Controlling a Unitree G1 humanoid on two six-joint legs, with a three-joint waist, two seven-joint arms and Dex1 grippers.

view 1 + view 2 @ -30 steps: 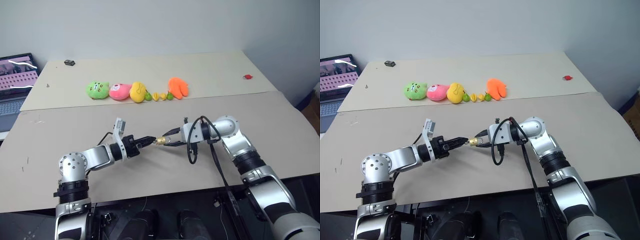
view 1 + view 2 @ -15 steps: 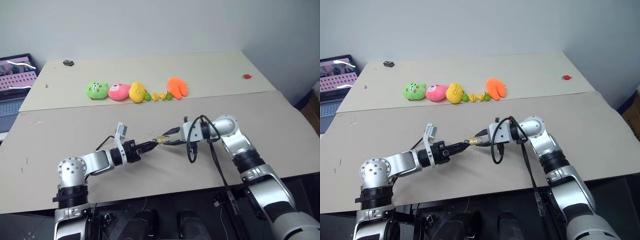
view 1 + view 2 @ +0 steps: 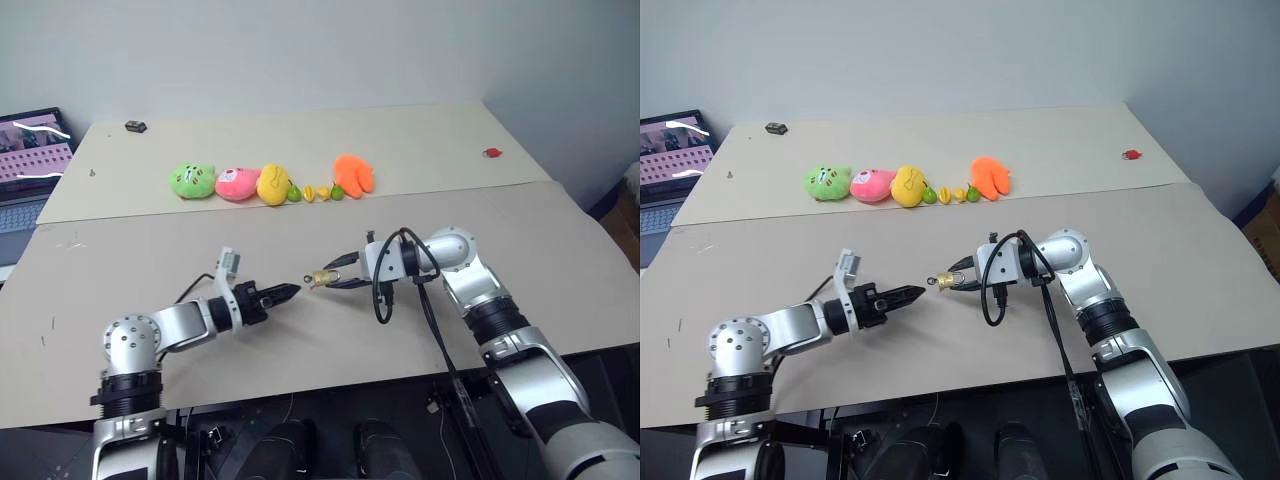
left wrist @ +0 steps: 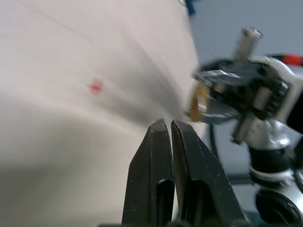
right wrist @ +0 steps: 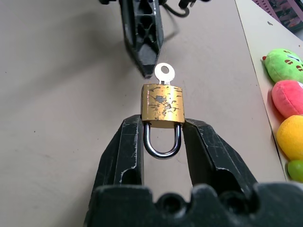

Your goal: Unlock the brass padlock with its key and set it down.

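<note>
My right gripper (image 5: 163,128) is shut on the brass padlock (image 5: 163,106), holding it above the table with the silver shackle between its fingers. Both shackle legs sit in the body. The key (image 5: 164,72) sticks out of the padlock's far end, its round head free. My left gripper (image 3: 290,292) is shut with nothing in it. Its tips point at the padlock (image 3: 322,276) from the left, a small gap short of the key. In the left wrist view, the padlock (image 4: 196,101) shows beyond the left fingers (image 4: 151,156).
A row of plush toys lies at the back: green (image 3: 194,180), pink (image 3: 238,184), yellow (image 3: 274,184), orange (image 3: 354,174). A laptop (image 3: 25,170) stands at far left. A small red thing (image 3: 494,153) lies far right. A black cable (image 3: 385,290) loops under the right wrist.
My left gripper has let go of the key and drawn back to the left. The key stays in the padlock. The right gripper and padlock have not moved.
</note>
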